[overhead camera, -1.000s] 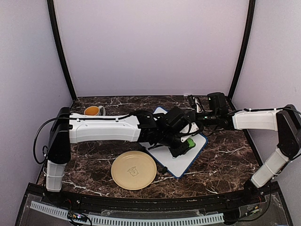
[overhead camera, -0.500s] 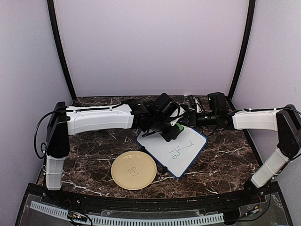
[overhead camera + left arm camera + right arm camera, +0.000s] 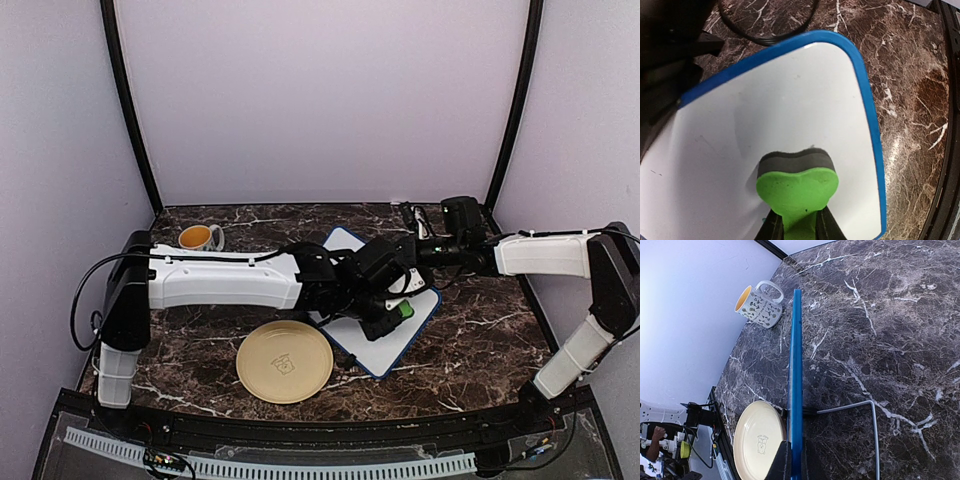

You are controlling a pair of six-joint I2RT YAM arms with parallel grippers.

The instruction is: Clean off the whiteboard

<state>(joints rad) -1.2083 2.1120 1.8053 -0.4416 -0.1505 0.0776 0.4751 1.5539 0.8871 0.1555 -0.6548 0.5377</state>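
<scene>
Left gripper (image 3: 800, 230) is clenched on the stem of the green heart-shaped eraser with the dark felt pad (image 3: 797, 182). The felt is face down on the small white rectangular whiteboard with the blue frame (image 3: 790, 95). In the wrist view the eraser sits at 6 o'clock of the visible board, nose to 12. Gripping by the stem makes sense: fingers stay clear of the surface and the whole pad lies flat.

Right gripper (image 3: 792, 467) is pinched on the board's blue edge, seen edge-on from its own wrist. We read that as a brace, so wiping doesn't shove the board around the dark marble table (image 3: 480, 340).

Top view: the board sits a little toward 3 o'clock of table centre, turned diagonally, with the left forearm across its middle. Round pale-yellow plate (image 3: 285, 361) is at the board's 7 o'clock, just beside it; we can't tell if they touch. Patterned white mug with an orange inside (image 3: 199, 236) is well apart, at 10 o'clock.

The surface ahead of the eraser looks clean bar faint specks at 8 o'clock. Under the pad and arm it's hidden, so we can't call it done. Our judgement is mid-wipe. The risk is the board slipping out of the right pinch under side load.
</scene>
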